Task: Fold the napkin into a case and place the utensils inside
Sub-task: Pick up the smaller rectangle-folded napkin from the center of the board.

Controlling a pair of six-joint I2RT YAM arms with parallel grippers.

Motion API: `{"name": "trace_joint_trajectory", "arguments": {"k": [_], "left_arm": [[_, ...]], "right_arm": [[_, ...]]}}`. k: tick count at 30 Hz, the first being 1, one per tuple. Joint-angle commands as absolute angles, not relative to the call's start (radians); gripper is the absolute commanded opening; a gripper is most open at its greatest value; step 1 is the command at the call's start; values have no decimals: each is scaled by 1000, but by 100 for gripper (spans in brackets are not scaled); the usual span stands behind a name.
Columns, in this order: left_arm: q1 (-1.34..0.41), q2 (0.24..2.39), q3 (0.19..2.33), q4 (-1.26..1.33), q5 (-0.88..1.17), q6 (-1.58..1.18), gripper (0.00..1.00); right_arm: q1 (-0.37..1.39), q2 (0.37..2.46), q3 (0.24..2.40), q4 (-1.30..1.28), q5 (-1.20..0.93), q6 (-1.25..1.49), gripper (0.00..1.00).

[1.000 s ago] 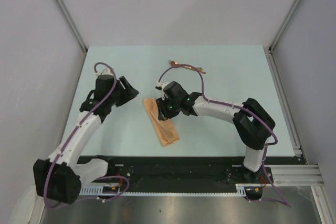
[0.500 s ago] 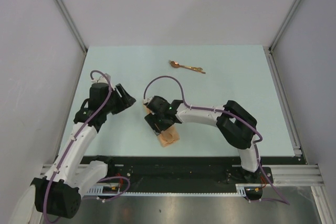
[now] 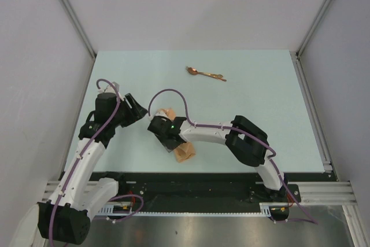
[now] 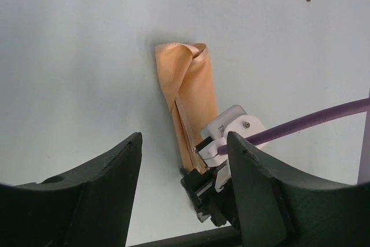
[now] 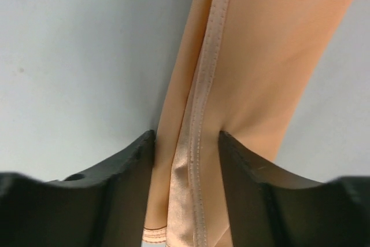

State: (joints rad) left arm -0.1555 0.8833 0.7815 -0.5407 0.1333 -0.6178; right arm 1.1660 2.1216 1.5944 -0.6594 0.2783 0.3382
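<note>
Here's the napkin (image 3: 185, 153), the peach cloth folded into a narrow strip and lying slantwise on the table just ahead of the arm bases, near the middle. One end peeks out at the far side, the other at the near side. The rest sits hidden under the right gripper (image 3: 165, 133).

From the right wrist, the black fingers (image 5: 121, 177) stand part-spread astride the stitched hem, and the cloth fills the gap between them. Whether they're actually pinching it, I can't tell.

Over on the left, the left gripper (image 3: 134, 108) hovers just beside the strip with its jaws released wide, nothing between them but a look down at the table.

The utensils (image 3: 205, 73), thin copper-gold pieces with a spoon bowl showing, lie well apart from the napkin toward the far edge.

A purple cable (image 3: 167, 93) loops up over the right wrist, where a small green light (image 3: 172, 124) glows.

The table (image 3: 260, 96) is a pale blue-green, plain and matte. Grey-white walls (image 3: 191, 4) close it in, with metal posts (image 3: 69, 10) at the corners. A black rail (image 3: 191, 186) runs along the near edge.
</note>
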Motion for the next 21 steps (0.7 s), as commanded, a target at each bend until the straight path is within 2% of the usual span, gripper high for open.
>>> {"name": "trace_joint_trajectory", "arguments": {"k": [1, 6, 10, 13, 16, 21], "left_arm": [[-155, 868, 792, -525, 167, -598, 66], [-150, 864, 788, -525, 170, -597, 66], [-146, 864, 787, -529, 170, -594, 66], [-143, 861, 787, -531, 169, -594, 66], [-141, 858, 788, -534, 169, -592, 66], [-138, 851, 795, -540, 169, -592, 66]], "right_arm": [[1187, 2163, 1600, -707, 353, 353, 47], [1181, 2161, 1600, -707, 364, 350, 32], [1181, 2160, 1618, -706, 370, 336, 10], [1186, 2154, 1663, -713, 353, 331, 0], [1187, 2119, 1701, -710, 289, 342, 0], [1141, 1970, 1638, -539, 14, 405, 0]]}}
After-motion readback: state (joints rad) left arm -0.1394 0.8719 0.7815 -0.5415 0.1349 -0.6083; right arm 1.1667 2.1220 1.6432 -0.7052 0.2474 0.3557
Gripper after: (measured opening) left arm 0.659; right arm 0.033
